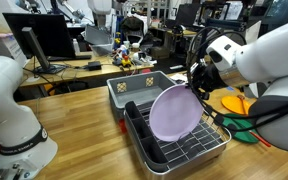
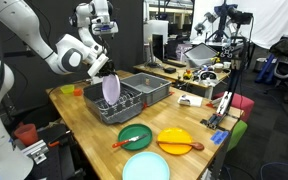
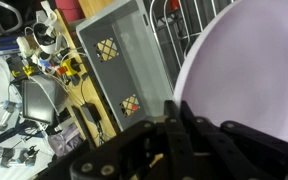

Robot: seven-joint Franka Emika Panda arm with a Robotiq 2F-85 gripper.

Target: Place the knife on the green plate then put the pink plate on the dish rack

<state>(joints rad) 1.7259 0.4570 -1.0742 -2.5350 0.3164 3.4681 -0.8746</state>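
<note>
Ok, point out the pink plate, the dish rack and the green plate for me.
pink plate (image 1: pixel 172 112), in an exterior view, middle of its face.
dish rack (image 1: pixel 194 146), in an exterior view, its wire floor.
green plate (image 2: pixel 142 131), in an exterior view, bare part near its far rim.

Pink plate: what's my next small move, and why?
Probably ease it straight down. The hand grips the pink plate by its upper rim, on edge over the dish rack; whether its lower rim rests on the wires is unclear, so don't release.
</note>
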